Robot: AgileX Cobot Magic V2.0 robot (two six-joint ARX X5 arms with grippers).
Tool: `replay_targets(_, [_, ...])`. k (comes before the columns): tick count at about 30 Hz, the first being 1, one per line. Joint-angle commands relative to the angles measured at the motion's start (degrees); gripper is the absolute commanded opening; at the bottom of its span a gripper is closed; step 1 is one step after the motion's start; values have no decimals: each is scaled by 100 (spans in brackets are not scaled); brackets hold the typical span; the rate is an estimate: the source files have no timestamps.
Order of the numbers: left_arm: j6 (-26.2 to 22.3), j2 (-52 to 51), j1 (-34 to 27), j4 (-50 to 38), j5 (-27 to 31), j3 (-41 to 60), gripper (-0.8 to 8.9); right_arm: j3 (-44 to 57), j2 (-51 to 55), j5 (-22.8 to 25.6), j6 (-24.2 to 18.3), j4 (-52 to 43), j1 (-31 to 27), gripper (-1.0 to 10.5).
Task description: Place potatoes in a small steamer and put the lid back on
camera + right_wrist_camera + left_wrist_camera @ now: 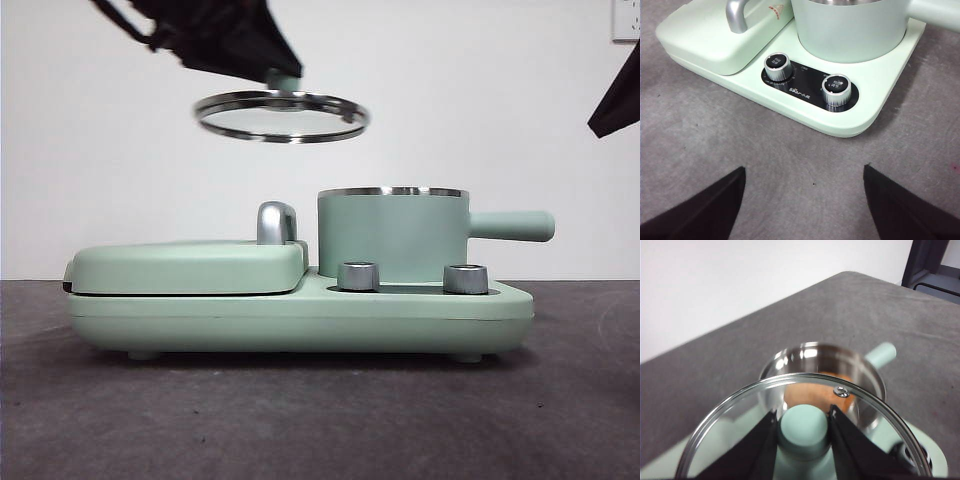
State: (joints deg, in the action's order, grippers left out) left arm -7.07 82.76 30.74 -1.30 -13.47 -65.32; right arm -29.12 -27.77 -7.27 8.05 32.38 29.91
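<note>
The small steamer [392, 236] is a mint-green pot with a steel rim and a stubby side handle, standing on the right half of the green cooker base [300, 318]. In the left wrist view an orange-brown potato [815, 392] lies inside the steamer [822, 365]. My left gripper [282, 78] is shut on the mint knob [804, 426] of the glass lid [282, 116], which hangs in the air above and left of the pot, slightly tilted. My right gripper [804, 200] is open over bare table in front of the cooker, holding nothing.
A flat mint-green grill cover [185, 267] with a chrome handle [276, 222] fills the left half of the base. Two metal dials [778, 66] [836, 89] sit on the front panel. Grey table surface surrounds the cooker. A black arm tip [618, 100] shows at the top right.
</note>
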Motion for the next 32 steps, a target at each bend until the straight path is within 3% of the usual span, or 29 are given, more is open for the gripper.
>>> replay_targets(1, [-249,398,109,-166,-74,-514,15,-11,-9,26,92,-68,35,370])
replay_targets(14, [-348,1878,264,-472,-365,-1860,15,-11,-9,155,92,-63,35,370])
replay_targets(32, [-269,2555,391,-1073,-503,-1928,14,-11,-9,284,92,-55,35,370])
